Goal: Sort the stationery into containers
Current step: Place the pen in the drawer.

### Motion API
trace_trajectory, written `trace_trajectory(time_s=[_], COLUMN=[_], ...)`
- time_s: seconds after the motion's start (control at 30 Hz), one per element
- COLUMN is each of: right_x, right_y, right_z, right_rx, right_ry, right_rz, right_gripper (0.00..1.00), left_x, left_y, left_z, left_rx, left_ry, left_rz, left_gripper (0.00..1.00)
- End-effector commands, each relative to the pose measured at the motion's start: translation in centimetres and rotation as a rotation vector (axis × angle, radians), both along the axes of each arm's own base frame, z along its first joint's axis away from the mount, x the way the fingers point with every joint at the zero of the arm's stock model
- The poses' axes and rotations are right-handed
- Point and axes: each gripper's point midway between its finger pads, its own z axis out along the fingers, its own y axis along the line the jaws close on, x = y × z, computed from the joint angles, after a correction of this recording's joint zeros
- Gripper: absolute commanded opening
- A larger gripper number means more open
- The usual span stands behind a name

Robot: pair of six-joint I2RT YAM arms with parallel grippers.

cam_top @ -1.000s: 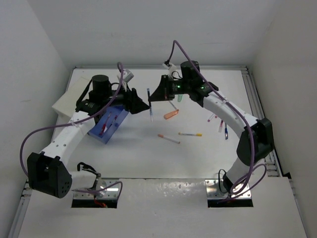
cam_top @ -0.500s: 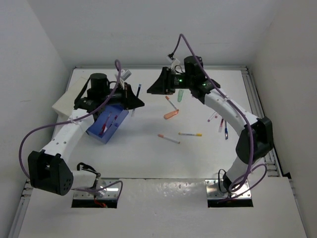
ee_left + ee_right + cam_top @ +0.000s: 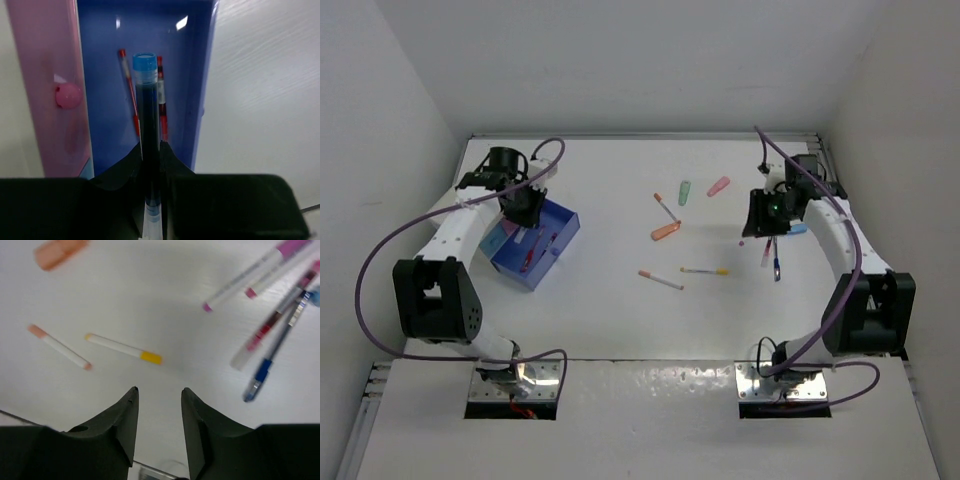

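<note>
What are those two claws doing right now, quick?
Left gripper: shut on a blue-capped pen, over the blue box.
Right gripper: open, holding nothing.

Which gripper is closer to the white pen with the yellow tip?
Right. The right gripper hangs open a little way from the yellow-tipped pen; the left gripper is across the table, above the blue box, shut on a blue pen.

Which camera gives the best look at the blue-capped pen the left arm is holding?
The left wrist view: the blue-capped pen runs up the frame, clamped between the left fingers, above the blue box. The top external view is too small to make it out; the right wrist view misses it.
</note>
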Motion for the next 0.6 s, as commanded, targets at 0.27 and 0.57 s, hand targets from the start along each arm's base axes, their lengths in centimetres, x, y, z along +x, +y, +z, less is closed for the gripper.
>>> trace_trajectory(time_s=[0.27,0.57], right_x=[-2.8,-3.7], right_y=[-8.0,-10.8], right_z=[-5.1,-8.6], right_rx=[-0.282,-0.363], right_ry=[0.139,0.242], right_rz=[0.022,0.013], right_gripper=[0.35,0.34], left_x=[-0.4,0.3], left_y=[3.6,2.5], left_z=[-3.0,-0.2], left_rx=[0.177,0.109], left_ry=[0.079,-0.008], left_rz=[0.1,0.091], left_gripper=[0.51,0.57])
